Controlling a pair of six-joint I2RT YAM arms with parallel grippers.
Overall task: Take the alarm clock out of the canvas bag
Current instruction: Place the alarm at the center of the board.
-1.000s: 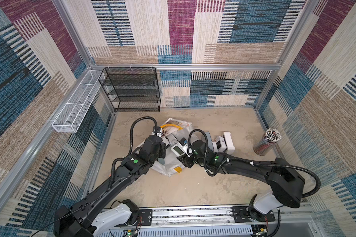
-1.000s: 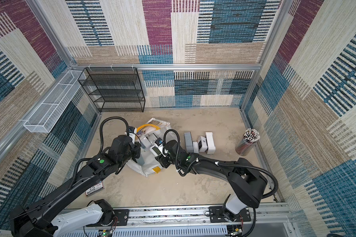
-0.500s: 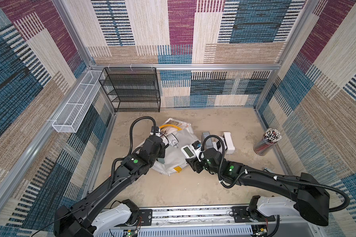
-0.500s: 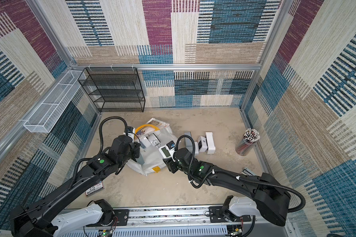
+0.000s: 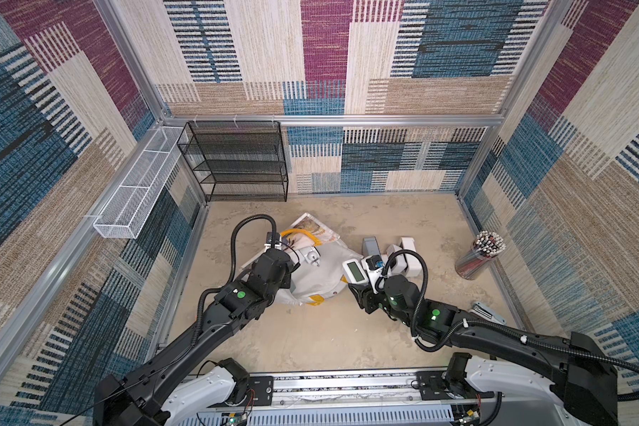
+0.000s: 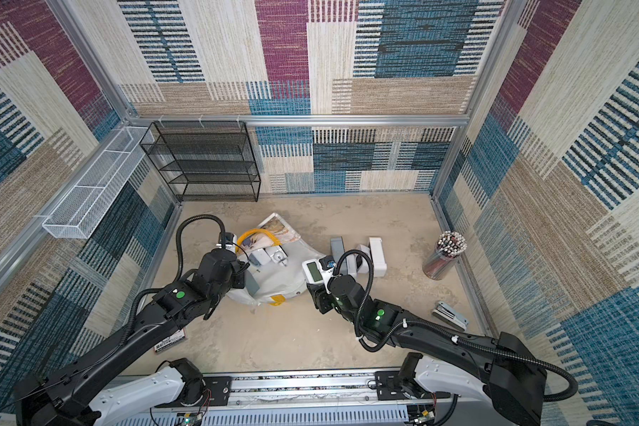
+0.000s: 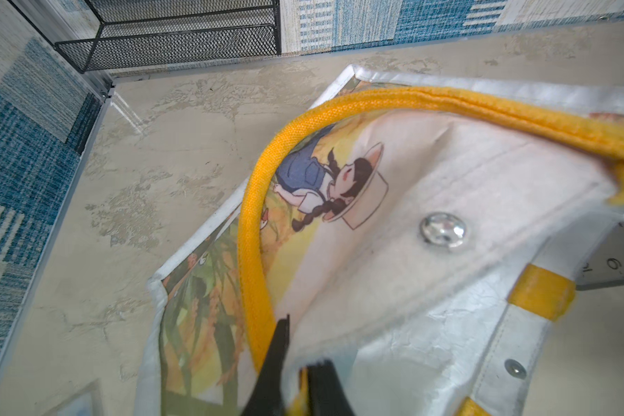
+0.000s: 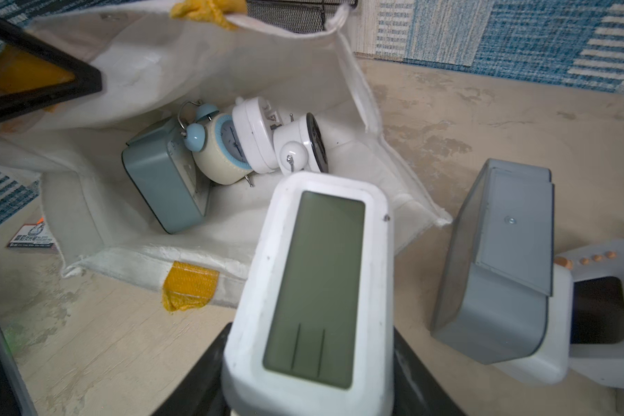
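Observation:
The canvas bag (image 5: pixel 320 280) (image 6: pixel 279 284) lies on its side on the floor, white with yellow handles, mouth toward the right. My left gripper (image 7: pixel 303 342) is shut on the bag's rim by a yellow handle (image 7: pixel 253 252) and holds the mouth up. My right gripper (image 8: pixel 308 381) is shut on a white digital alarm clock (image 8: pixel 317 288) (image 5: pixel 355 272) (image 6: pixel 313 272), held above the floor just outside the bag's mouth. Inside the bag (image 8: pixel 231 72) lie a blue-grey box clock (image 8: pixel 163 180), a cream twin-bell clock (image 8: pixel 220 147) and a white round clock (image 8: pixel 263 133).
Right of the bag stand a grey clock (image 8: pixel 501 270) and white clocks (image 5: pixel 408 254). A cup of pencils (image 5: pixel 480 254) and a stapler (image 5: pixel 487 313) sit by the right wall. A black mesh shelf (image 5: pixel 237 162) and a white wire basket (image 5: pixel 137 195) are at the back left.
My right gripper has drawn back out of the bag's mouth to the right and slightly up, carrying the white digital clock. The left gripper has stayed on the rim.

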